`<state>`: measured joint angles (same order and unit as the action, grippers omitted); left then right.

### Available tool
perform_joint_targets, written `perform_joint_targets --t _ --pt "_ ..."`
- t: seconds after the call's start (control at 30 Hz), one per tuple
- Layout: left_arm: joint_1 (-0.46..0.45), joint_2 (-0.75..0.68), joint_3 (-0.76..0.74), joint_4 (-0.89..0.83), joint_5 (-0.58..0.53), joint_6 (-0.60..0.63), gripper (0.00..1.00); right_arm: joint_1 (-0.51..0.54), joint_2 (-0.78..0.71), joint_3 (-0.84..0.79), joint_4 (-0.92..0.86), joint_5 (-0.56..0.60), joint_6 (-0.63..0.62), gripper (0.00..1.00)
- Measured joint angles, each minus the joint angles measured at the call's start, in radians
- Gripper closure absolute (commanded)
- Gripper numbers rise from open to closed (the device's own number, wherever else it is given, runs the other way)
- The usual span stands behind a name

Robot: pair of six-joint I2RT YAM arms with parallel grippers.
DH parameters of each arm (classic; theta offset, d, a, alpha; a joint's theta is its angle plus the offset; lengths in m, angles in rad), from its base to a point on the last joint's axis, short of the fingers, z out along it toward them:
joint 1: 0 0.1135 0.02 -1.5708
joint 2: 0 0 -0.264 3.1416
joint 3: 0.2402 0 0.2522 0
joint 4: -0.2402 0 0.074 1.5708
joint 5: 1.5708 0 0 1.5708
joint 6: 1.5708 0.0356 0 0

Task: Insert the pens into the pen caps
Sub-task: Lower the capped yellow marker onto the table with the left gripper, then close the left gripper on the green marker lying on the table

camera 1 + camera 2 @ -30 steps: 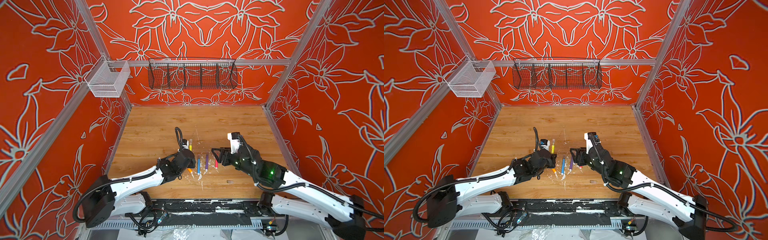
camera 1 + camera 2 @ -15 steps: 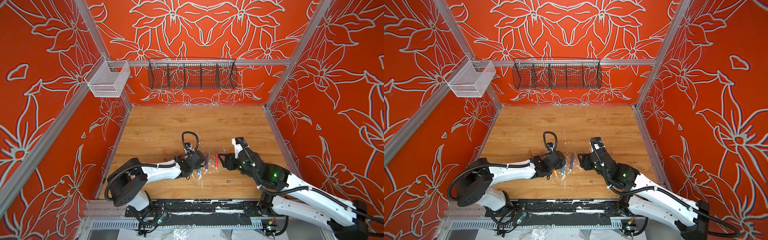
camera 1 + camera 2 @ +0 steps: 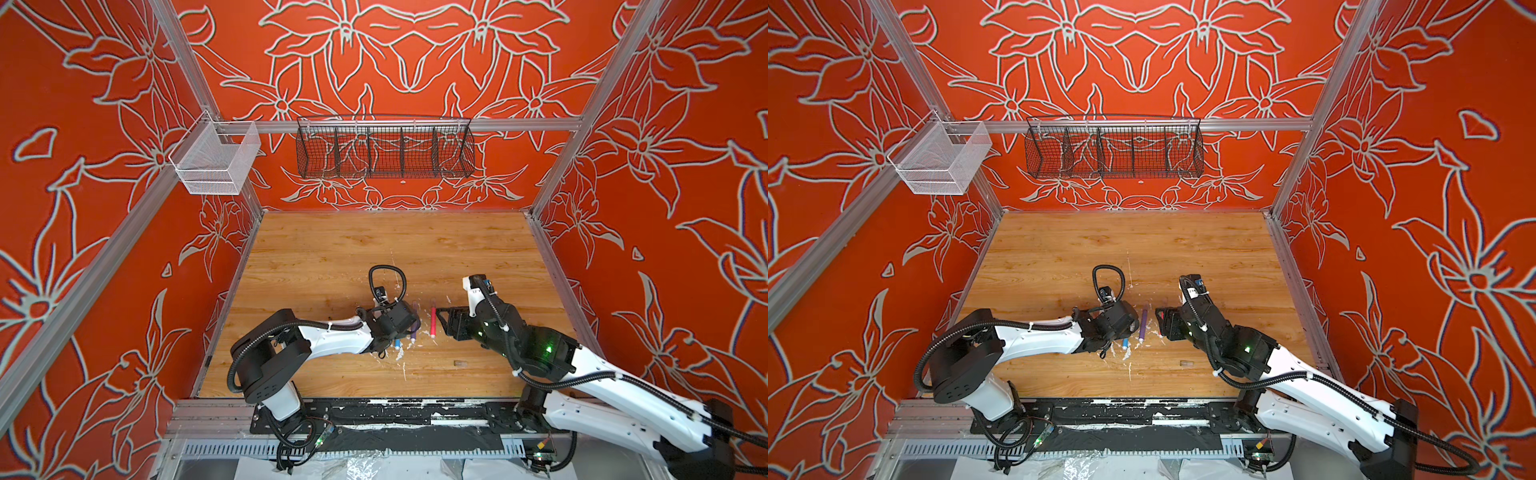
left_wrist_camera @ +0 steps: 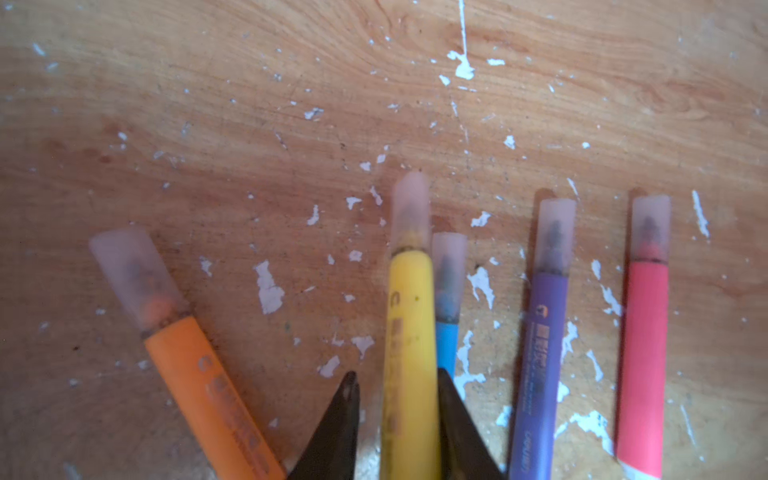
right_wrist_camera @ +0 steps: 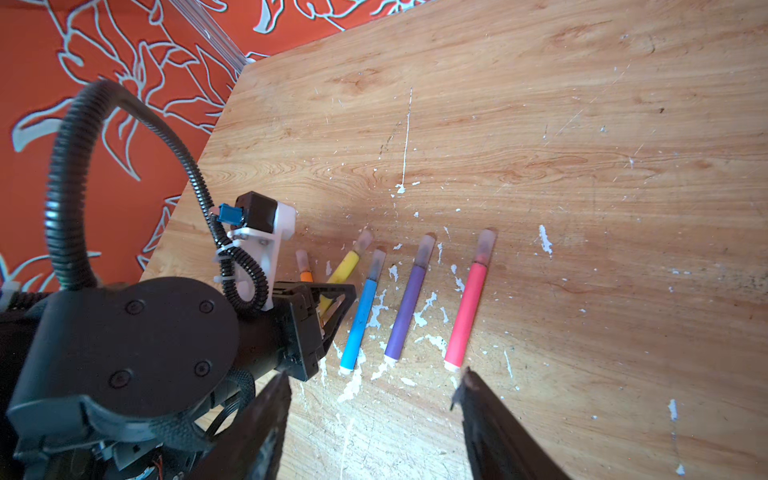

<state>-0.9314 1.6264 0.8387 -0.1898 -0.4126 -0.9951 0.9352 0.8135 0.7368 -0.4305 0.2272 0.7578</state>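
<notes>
Wooden tabletop [image 3: 374, 249] lies bare up to the back wall [image 3: 407, 54]. Left pincer [image 4: 397, 372] sits low, parted loosely around the yellow pen [image 4: 409, 324]; right pincer [image 5: 374, 374] hovers released near the pink pen [image 5: 465, 307].

Table [image 5: 540, 124]: wood-grain top showing a smooth, low-sheen finish and carrying rough white flecks.
Pens [image 4: 409, 332]: coloured plastic barrels looking matt and smooth.
Pen caps [image 4: 557, 232]: frosted translucent plastic, blurring the tips inside.
Fingers [image 4: 340, 424]: black, appearing matt.
Arm shell [image 3: 332, 338]: white plastic, gleaming slightly.
Conduit [image 5: 70, 166]: black plastic, showing ribs.
Black wire basket [image 3: 384, 149] and white mesh basket [image 3: 216, 162]: both looking like metal.
</notes>
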Motion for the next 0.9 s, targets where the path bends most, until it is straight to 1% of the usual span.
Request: perform_joint_targets --t 0.1,0.27,0.37,0.43,0.57,0.77,0.9 --pt "0.000 -0.009 0.009 -0.021 -0.010 0.001 0.56 0.000 -0.006 0.000 -0.001 -0.004 0.000 0.33" --pt "0.000 -0.093 0.008 -0.118 -0.055 -0.010 0.55 0.000 -0.019 0.000 -0.005 -0.008 0.000 0.33" --pt "0.000 -0.196 -0.002 -0.217 -0.119 -0.062 0.55 0.000 -0.019 0.000 -0.004 -0.010 0.000 0.33" --pt "0.000 -0.272 -0.015 -0.306 -0.169 -0.119 0.54 0.000 -0.019 0.000 -0.004 -0.016 0.000 0.33" --pt "0.014 -0.362 -0.075 -0.426 -0.219 -0.205 0.52 0.000 -0.011 0.000 -0.002 -0.026 0.000 0.33" --pt "0.058 -0.380 -0.206 -0.488 -0.219 -0.282 0.52 0.000 0.013 -0.002 0.013 -0.036 0.000 0.33" --pt "0.094 -0.365 -0.239 -0.483 -0.207 -0.291 0.52 0.000 0.021 -0.006 0.016 -0.050 0.000 0.33"
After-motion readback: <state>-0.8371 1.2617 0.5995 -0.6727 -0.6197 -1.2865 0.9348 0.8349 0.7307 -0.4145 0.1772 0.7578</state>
